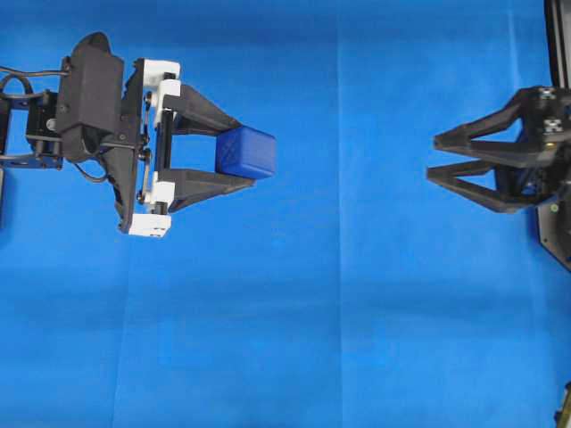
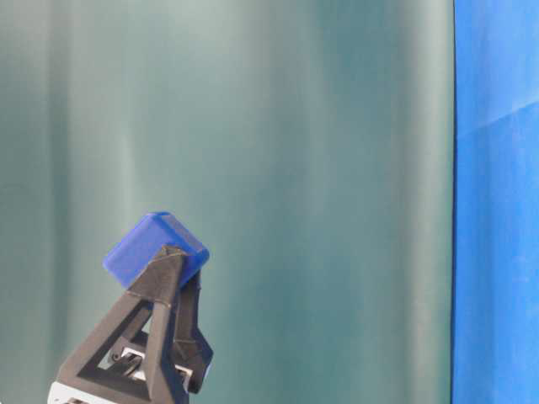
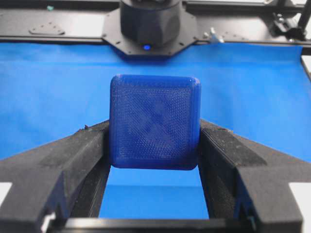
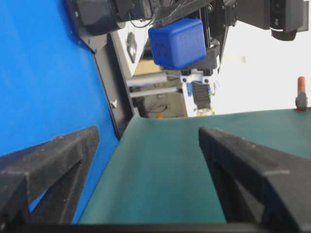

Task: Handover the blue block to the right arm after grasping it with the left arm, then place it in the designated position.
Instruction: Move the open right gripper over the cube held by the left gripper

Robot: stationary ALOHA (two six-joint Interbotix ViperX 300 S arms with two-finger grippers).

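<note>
Left tool (image 1: 251, 153) grips blue block (image 1: 247, 152); right tool (image 1: 433, 156) spread, arm cropped.

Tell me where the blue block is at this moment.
In the overhead view the blue block is on the left side, clamped between the fingertips of the left tool, raised above the blue cloth and apart from the open right tool.
</note>
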